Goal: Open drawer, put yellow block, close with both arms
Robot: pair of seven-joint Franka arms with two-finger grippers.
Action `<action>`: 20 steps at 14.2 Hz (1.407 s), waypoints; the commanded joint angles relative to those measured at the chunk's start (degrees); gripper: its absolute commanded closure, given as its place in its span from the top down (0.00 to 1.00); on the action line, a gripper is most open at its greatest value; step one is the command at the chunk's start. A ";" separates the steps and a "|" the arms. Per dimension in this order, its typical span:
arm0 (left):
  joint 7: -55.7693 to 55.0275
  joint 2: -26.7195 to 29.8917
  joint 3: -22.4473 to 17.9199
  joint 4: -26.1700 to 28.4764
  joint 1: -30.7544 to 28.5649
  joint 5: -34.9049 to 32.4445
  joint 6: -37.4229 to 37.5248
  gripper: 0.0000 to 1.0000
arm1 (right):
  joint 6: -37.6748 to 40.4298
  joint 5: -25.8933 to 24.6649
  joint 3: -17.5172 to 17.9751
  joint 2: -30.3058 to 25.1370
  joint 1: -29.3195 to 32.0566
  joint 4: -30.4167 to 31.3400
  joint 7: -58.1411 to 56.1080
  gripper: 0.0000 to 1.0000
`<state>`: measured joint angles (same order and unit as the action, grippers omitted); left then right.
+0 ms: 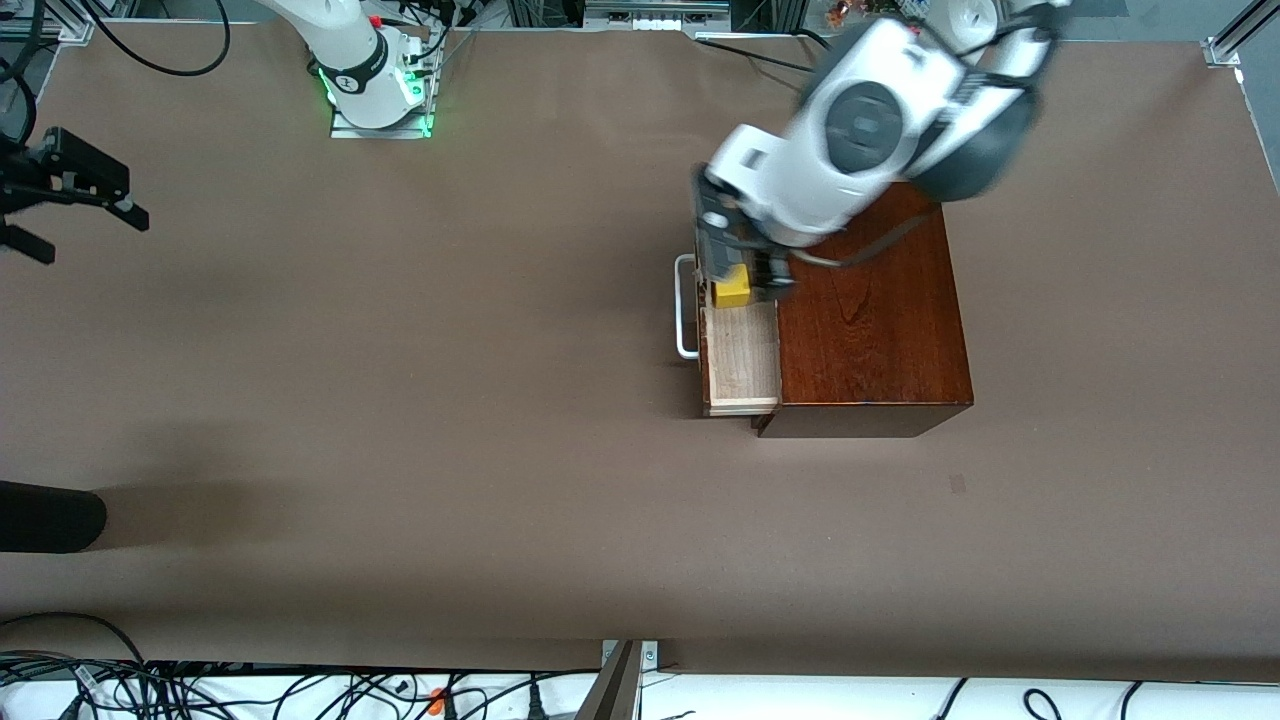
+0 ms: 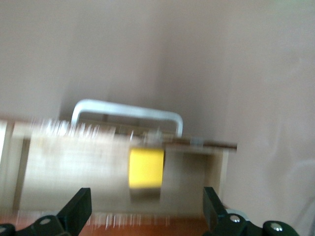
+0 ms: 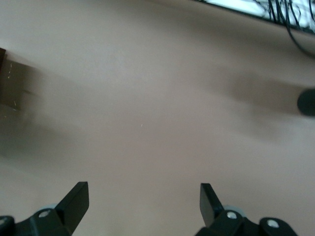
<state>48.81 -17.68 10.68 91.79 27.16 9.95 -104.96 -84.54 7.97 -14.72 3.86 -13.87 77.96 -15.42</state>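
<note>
The drawer (image 1: 742,362) is pulled out of the dark-brown wooden box (image 1: 870,320), with its white bar handle (image 1: 685,305) toward the right arm's end. The yellow block (image 1: 733,290) lies in the pale tray at the part farther from the front camera. My left gripper (image 1: 742,272) is moving well above it, open, not touching it. In the left wrist view the block (image 2: 145,168) rests on the tray floor (image 2: 74,167) between and ahead of the spread fingers (image 2: 78,209), and the handle (image 2: 128,110) shows too. My right gripper (image 1: 88,232) waits open over the table at the right arm's end.
A black rounded object (image 1: 50,515) lies at the table's edge on the right arm's end, nearer the front camera; it also shows in the right wrist view (image 3: 307,103). Cables run along the table's near edge (image 1: 300,690). The right arm's base (image 1: 375,85) stands at the robots' edge of the table.
</note>
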 commanded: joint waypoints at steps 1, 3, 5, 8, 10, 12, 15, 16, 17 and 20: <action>9.00 -5.86 -0.49 -2.93 3.50 -0.19 -6.80 1.00 | 0.78 -1.99 10.03 -5.69 8.12 5.78 6.53 1.00; 10.16 -9.29 -0.49 -2.93 5.43 -1.85 -11.91 1.00 | 0.96 -1.99 13.92 -8.33 12.27 9.21 8.55 1.00; 10.16 -12.19 -0.49 -2.93 6.93 -5.63 -15.96 1.00 | 1.31 -1.81 13.84 -9.66 12.64 11.95 8.65 1.00; 10.08 -13.87 -0.66 -2.14 8.87 -6.17 -18.61 1.00 | 0.70 -3.21 13.84 -8.18 12.55 11.52 9.62 1.00; 10.16 -15.19 -0.57 -2.14 8.78 -9.40 -18.61 1.00 | 0.61 -6.46 14.19 -7.65 12.37 11.34 9.26 1.00; 10.34 -16.16 -0.57 -2.14 8.61 -11.09 -18.26 1.00 | -0.87 -6.03 14.01 -6.33 12.46 11.17 8.57 1.00; 10.87 -17.30 -0.92 -2.05 8.52 -11.18 -18.08 1.00 | -2.56 -6.03 13.84 -4.48 12.55 7.40 5.75 1.00; 10.69 -17.30 -1.01 -1.96 8.26 -11.18 -17.47 1.00 | -2.47 -6.12 13.84 -4.65 12.55 7.21 6.01 1.00; 10.69 -17.30 -1.27 -2.05 8.17 -11.18 -16.25 1.00 | -2.55 -6.12 13.84 -4.48 12.55 7.21 6.10 1.00; 10.60 -17.04 -1.63 -2.23 7.99 -13.37 -14.57 1.00 | -2.64 -6.30 13.66 -2.90 12.90 6.95 5.57 1.00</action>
<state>57.77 -34.49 9.87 90.65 35.49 -0.55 -122.12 -87.55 2.38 -1.70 -0.66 -2.13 86.54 -8.75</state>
